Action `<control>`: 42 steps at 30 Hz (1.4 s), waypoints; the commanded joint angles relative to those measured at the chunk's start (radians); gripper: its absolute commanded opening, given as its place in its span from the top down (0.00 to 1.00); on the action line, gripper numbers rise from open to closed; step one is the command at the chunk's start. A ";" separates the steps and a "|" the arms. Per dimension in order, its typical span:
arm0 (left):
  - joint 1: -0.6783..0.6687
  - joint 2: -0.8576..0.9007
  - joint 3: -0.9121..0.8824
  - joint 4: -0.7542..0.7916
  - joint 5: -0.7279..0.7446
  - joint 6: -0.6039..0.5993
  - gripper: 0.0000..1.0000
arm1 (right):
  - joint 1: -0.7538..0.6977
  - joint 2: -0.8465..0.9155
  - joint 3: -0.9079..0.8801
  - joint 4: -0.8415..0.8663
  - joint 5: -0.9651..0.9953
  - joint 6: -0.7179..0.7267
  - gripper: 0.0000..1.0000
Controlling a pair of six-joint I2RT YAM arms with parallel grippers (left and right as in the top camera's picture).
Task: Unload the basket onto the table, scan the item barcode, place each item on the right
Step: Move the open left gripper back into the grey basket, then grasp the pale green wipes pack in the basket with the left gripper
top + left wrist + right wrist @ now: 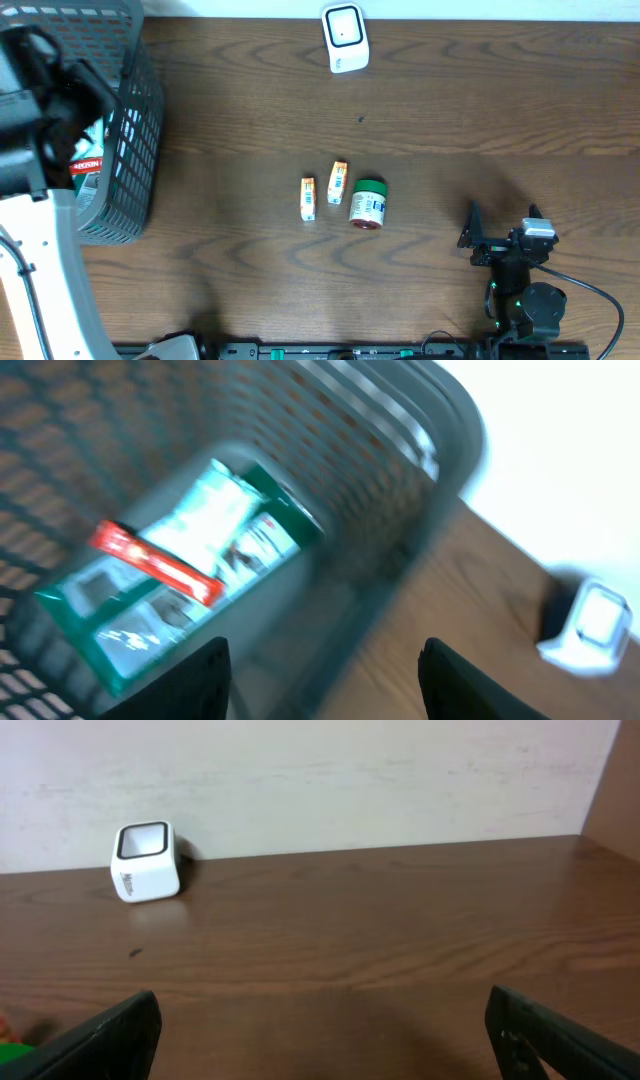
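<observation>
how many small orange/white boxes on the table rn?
2. One small box lies left of centre; the other small box sits just right of it, beside the green-lidded jar. The basket may hide more.

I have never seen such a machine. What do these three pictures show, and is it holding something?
Two robot arms work at a wooden table. One picture looks down from above; the other two come from cameras on the wrists. The left gripper hangs over a grey basket holding a green packet; its fingers are apart and empty. The right gripper is open and empty, facing a white scanner. On the table lie two small boxes and a green-lidded jar.
</observation>
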 commanded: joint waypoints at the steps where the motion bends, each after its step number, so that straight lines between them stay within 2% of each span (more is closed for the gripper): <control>1: 0.079 0.029 0.013 0.027 -0.042 -0.056 0.38 | -0.007 -0.005 -0.002 -0.003 0.002 0.013 0.01; 7: 0.192 0.130 0.013 0.040 -0.042 -0.074 0.17 | -0.007 -0.005 -0.002 -0.003 0.002 0.013 0.01; 13: 0.248 0.288 0.013 0.077 -0.041 -0.077 0.18 | -0.007 -0.005 -0.002 -0.003 0.002 0.013 0.01; 17: 0.255 0.395 0.013 0.096 -0.041 -0.077 0.24 | -0.007 -0.005 -0.002 -0.003 0.002 0.013 0.01; 22: 0.255 0.475 0.013 0.149 -0.030 -0.071 0.25 | -0.007 -0.005 -0.002 -0.003 0.002 0.013 0.01; 30: 0.256 0.509 0.013 0.326 -0.030 0.215 0.23 | -0.007 -0.005 -0.002 -0.003 0.002 0.013 0.01; 36: 0.257 0.570 0.013 0.381 -0.019 0.355 0.11 | -0.007 -0.005 -0.002 -0.003 0.002 0.013 0.01; 42: 0.262 0.669 0.013 0.386 0.095 0.444 0.02 | -0.007 -0.005 -0.002 -0.003 0.002 0.013 0.01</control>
